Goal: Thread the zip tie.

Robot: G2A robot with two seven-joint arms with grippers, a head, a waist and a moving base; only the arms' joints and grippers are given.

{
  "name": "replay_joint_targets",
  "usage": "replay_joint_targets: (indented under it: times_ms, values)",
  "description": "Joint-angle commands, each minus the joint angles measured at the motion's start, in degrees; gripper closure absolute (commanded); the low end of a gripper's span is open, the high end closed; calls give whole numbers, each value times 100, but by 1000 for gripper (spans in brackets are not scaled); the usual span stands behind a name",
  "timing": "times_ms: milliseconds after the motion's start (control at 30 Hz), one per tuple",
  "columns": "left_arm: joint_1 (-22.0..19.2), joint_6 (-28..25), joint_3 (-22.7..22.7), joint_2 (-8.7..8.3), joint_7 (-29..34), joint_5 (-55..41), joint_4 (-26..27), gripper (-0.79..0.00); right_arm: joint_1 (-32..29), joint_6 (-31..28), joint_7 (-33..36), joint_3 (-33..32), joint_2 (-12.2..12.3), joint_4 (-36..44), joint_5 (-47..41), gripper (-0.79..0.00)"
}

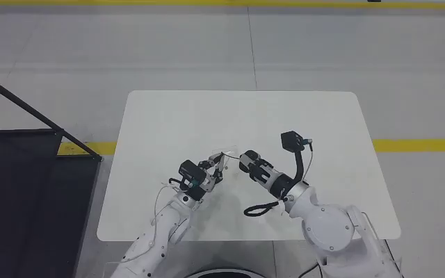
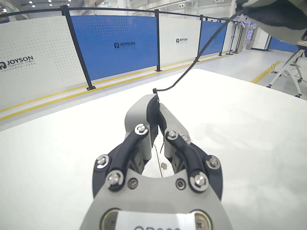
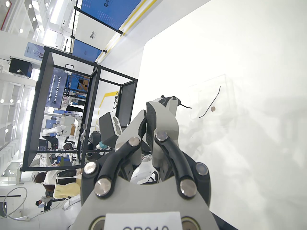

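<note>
A black zip tie [image 2: 191,66] is stretched in the air between my two grippers, above the front middle of the white table [image 1: 313,125]. My left gripper [image 2: 157,101] is shut on it just behind its small square head [image 2: 154,90], and a short tail hangs down between the fingers. The strap rises from there to my right gripper [image 2: 242,2], which is shut on its far end. In the top view the left gripper [image 1: 213,169] and right gripper [image 1: 245,160] stand close together, tip to tip. The right gripper [image 3: 146,107] shows pads pressed together, with the left gripper [image 3: 168,100] just beyond.
A thin dark strip [image 3: 212,100] lies on the table beside a small brown spot [image 3: 212,108], under the grippers. A black frame [image 1: 42,187] stands off the table's left side. The table's front edge [image 1: 104,233] runs beneath the arms.
</note>
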State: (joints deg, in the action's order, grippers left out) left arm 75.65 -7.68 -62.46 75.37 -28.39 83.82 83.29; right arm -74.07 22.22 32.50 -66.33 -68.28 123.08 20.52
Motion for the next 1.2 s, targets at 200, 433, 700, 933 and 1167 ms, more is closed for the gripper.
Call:
replay_joint_targets:
  times_ms: [200, 433, 700, 933, 1167]
  values:
    - [0, 0, 0, 0, 0, 0, 0, 0, -68, -370, -102, -31, -7, -119, -128, 0]
    - [0, 0, 0, 0, 0, 0, 0, 0, 63, -241, -150, 28, -37, -331, -175, 0]
    - [14, 9, -6, 0, 38, -5, 33, 0, 157, 73, -153, 47, -62, -421, -182, 0]
    - [92, 43, -56, -2, 41, -7, 149, 0, 112, 319, -133, -60, -60, -408, -174, 0]
    - [106, 82, -65, 8, 3, -4, 161, 0, 88, 638, -181, -140, -64, -422, -134, 0]
